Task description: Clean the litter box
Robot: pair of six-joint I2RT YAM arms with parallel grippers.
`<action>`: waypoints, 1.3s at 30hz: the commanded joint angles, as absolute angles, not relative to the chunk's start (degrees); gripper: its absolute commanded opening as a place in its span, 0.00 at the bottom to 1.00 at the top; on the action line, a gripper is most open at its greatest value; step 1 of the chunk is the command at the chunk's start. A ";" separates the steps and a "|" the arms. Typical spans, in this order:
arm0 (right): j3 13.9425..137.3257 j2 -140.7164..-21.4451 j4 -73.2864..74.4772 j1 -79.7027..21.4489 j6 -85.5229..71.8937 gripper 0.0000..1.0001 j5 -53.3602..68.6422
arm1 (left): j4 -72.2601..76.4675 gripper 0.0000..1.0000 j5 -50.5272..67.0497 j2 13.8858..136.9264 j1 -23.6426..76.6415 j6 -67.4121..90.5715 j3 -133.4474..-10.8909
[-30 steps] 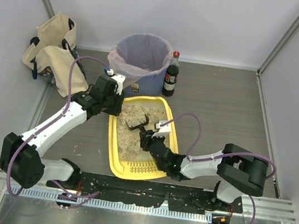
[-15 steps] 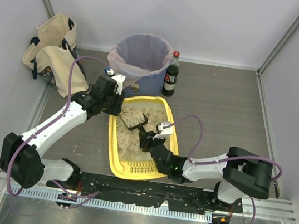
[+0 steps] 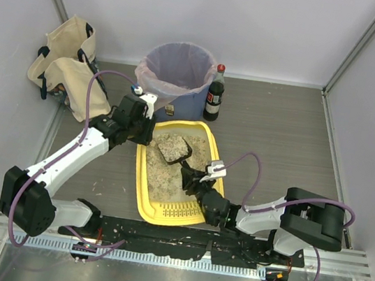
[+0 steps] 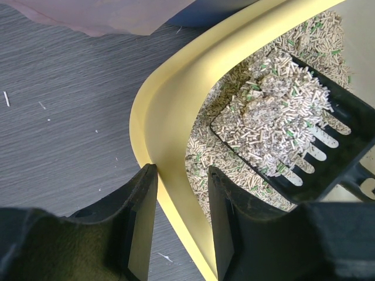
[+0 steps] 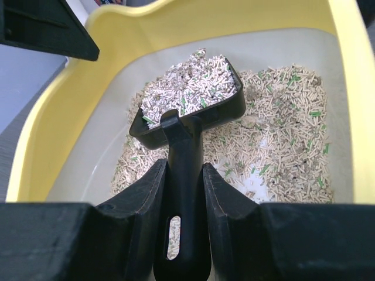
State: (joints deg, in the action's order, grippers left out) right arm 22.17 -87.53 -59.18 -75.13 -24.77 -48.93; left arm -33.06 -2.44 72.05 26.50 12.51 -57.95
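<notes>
a pellet-heaped black scoop (image 5: pixel 187 93) is grasped by the right tool (image 5: pixel 184 175) over the litter box (image 3: pixel 139 170), which is set on the table (image 3: pixel 281 126). its far-left rim is clenched by the left tool (image 4: pixel 180 193); a blue bin (image 3: pixel 187 105) is seen just beyond.

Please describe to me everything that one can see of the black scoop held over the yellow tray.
The scoop is black, plastic-looking, with a slotted floor, raised walls and a long handle with a hole. It is heaped with beige pellets and a greyish clump. The right gripper clamps its handle. It hangs over the far half of the litter box, seemingly lifted off the litter.
</notes>
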 commanded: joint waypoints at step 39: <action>12.66 -63.90 -79.01 -85.43 -6.95 0.01 -56.69 | -30.59 0.46 -5.01 71.72 27.16 12.13 -59.15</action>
State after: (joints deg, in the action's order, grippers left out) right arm 12.47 -65.87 -70.41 -84.47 -10.26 -55.51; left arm -32.84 -4.08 72.03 26.96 12.78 -57.95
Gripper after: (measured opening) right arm 0.320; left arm 0.460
